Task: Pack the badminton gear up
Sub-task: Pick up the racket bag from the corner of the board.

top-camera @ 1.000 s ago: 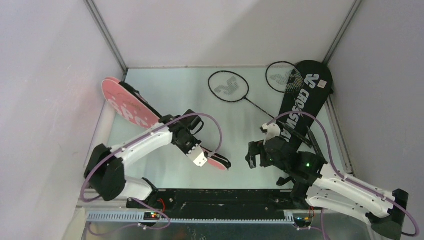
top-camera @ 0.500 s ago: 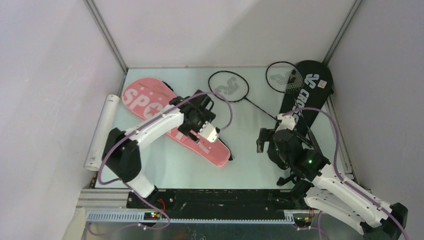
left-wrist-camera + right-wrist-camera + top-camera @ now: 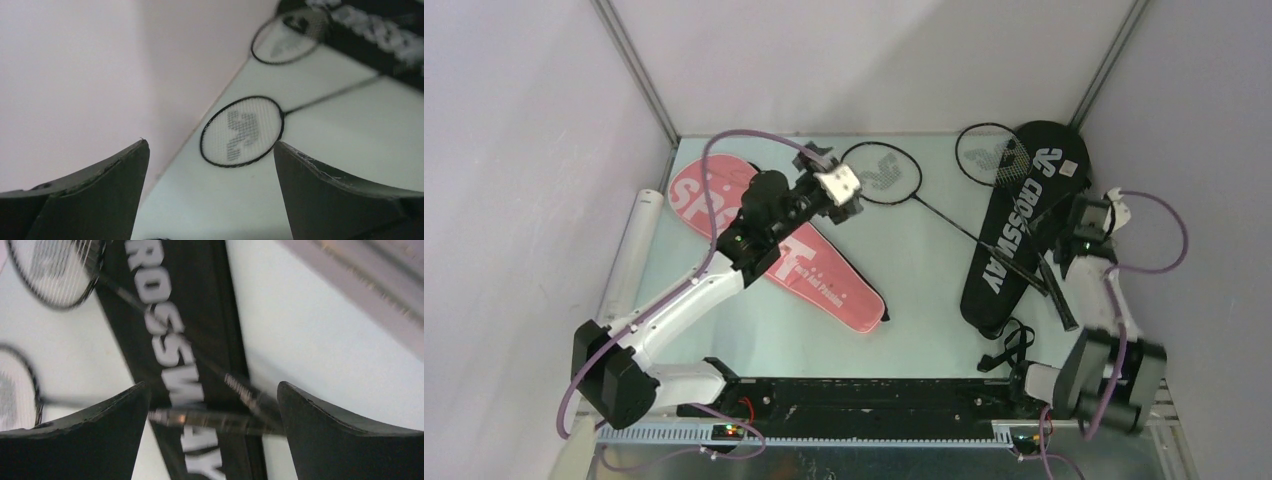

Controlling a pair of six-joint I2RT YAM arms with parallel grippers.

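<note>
The pink "SPORT" bag lies flat at the left of the table. My left gripper hovers open and empty to the right of the bag, facing a black racket's head. That racket's shaft runs right to the black "CROSSWAY" bag. A second black racket rests on that bag. My right gripper hangs open above the bag's right edge, with the crossed racket handles below its jaws. The long white tube lies along the left wall.
White walls with metal corner posts close in the table at the back and both sides. A black strap trails off the black bag's near end. The arm bases' black rail runs along the front edge.
My left gripper let go of the pink bag, which now lies flat, opened and swung back towards the racket. The right arm swung from the table's middle to the black bag's right side.
</note>
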